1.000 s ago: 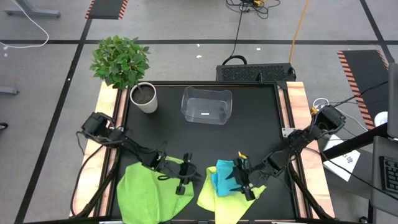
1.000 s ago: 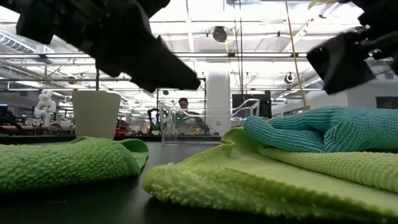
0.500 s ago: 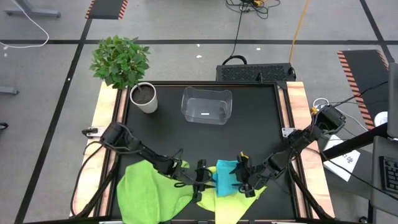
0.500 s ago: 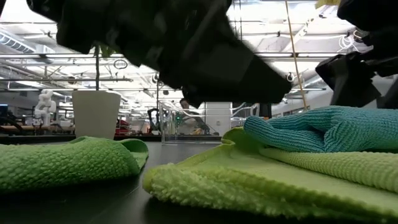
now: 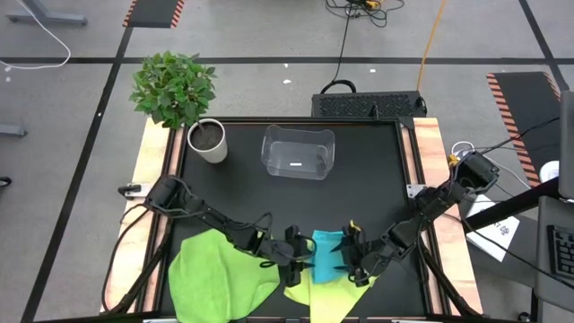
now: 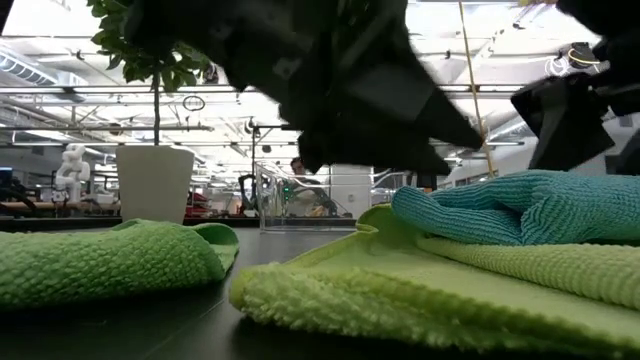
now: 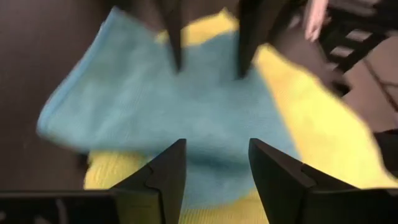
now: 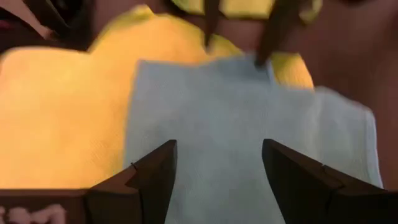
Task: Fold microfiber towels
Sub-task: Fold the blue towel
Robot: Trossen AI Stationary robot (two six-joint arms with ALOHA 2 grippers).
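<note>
Black table (image 5: pixel 377 170) | left claw (image 5: pixel 297 257) parted, right claw (image 5: pixel 352 259) wide; both seemingly empty beside turquoise towel (image 5: pixel 326 256)

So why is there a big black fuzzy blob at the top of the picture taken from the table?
In the low view the blob is the left arm, close to the lens, dark against bright ceiling lights. In the left wrist view the turquoise towel smears with motion. The high view is sharp.

My rig's two dark, jointed arms, black cables looped along their links. The left gripper (image 5: pixel 296 258) and right gripper (image 5: pixel 350 257) are black throughout, each with two tapering, flat-faced fingers (image 7: pixel 163 176); a yellow tag sits just behind the right gripper.
</note>
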